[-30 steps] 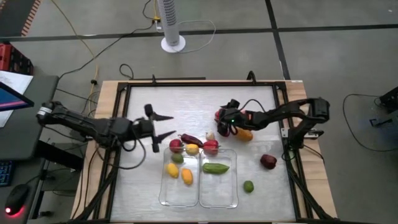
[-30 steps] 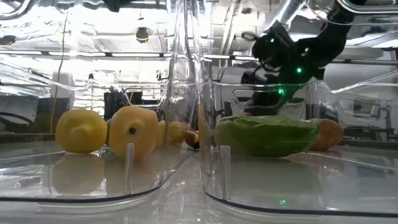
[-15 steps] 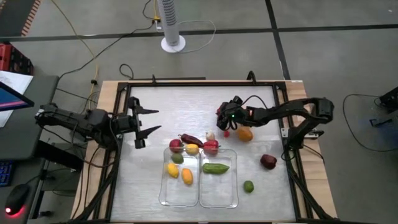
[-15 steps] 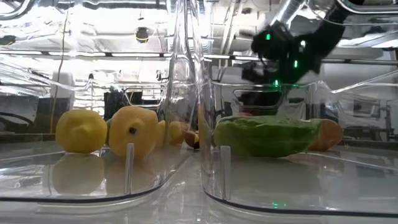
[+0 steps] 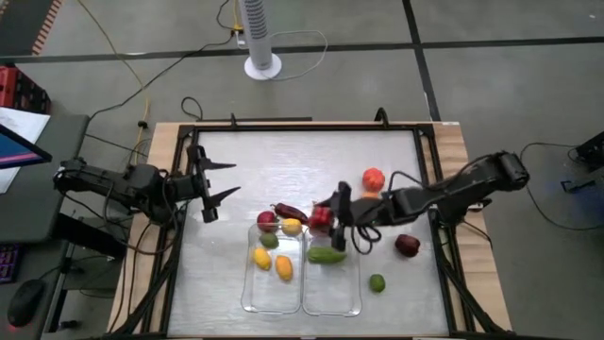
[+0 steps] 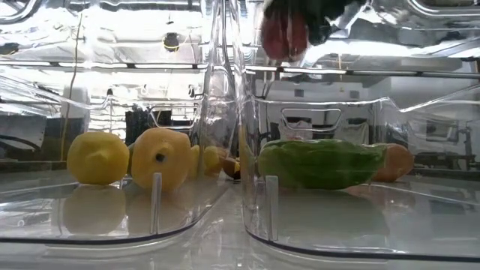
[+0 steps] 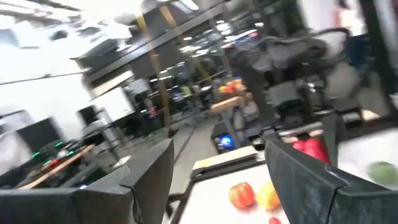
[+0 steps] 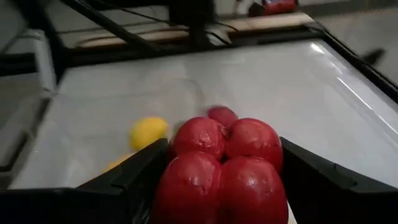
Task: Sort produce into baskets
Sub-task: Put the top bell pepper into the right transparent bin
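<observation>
1. High view shows two clear baskets side by side at the near middle of the counter point(image 5: 283, 161). The left basket point(image 5: 253, 293) holds a green piece at its far end, a yellow piece and an orange piece. The right basket point(image 5: 351, 293) holds a long green vegetable point(image 5: 327, 255).
2. Since half a second ago the right gripper point(image 5: 332, 219) has swung from the counter's far middle to the right basket's far edge, clamped on a lobed red pepper point(image 8: 224, 168). An orange-red fruit point(image 5: 374, 178) now lies uncovered where that arm was. The left gripper point(image 5: 215, 178) stays near the counter's left edge, fingers apart and holding nothing.
3. A dark maroon piece point(image 5: 407, 246) and a small green one point(image 5: 377, 282) sit on the counter right of the baskets.
4. Low view cuts the pepper off at the top, above the right basket; the gripper there is a dark blur. Pieces clustered at the baskets' far edge are partly hidden by the right gripper.
</observation>
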